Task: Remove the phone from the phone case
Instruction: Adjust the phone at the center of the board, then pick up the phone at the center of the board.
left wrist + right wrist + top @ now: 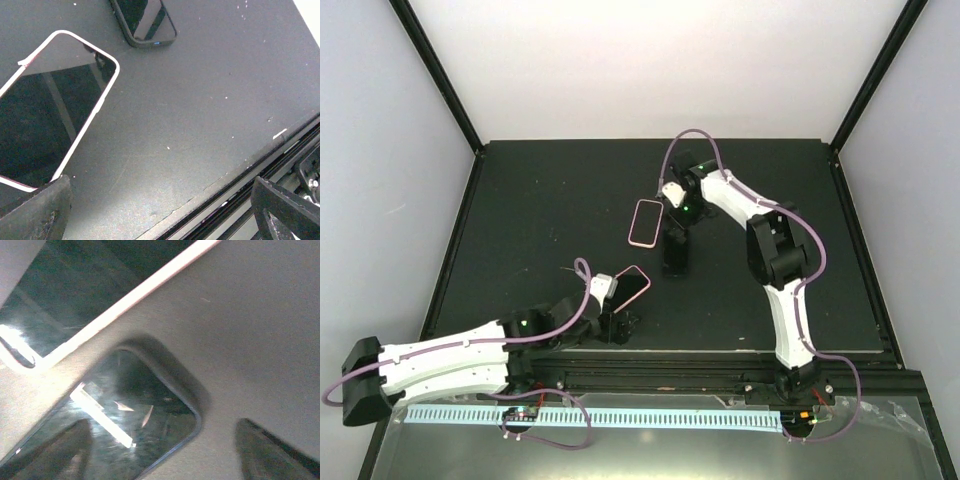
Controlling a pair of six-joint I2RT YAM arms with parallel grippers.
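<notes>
black-cased phone (144, 19) lies flat, glossy face up, mid-table on the dark mat (210, 100), long axis running roughly away from the arm bases; right gripper (172, 454) hangs over one rounded corner, jaws apart, holding nothing. left gripper (160, 212) is spread wide and empty, near a pink-rimmed phone (45, 110). judgement: phone is stiff, slick, breakable glass; the thick case rim (186, 381) likely flexes, so peel at a corner lip.

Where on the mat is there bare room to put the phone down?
Bare: the far left of the mat, from its left edge to the far pink piece; also right of the right arm. Crowded: the middle, with near pink piece, black case, left tool, right tool.
</notes>
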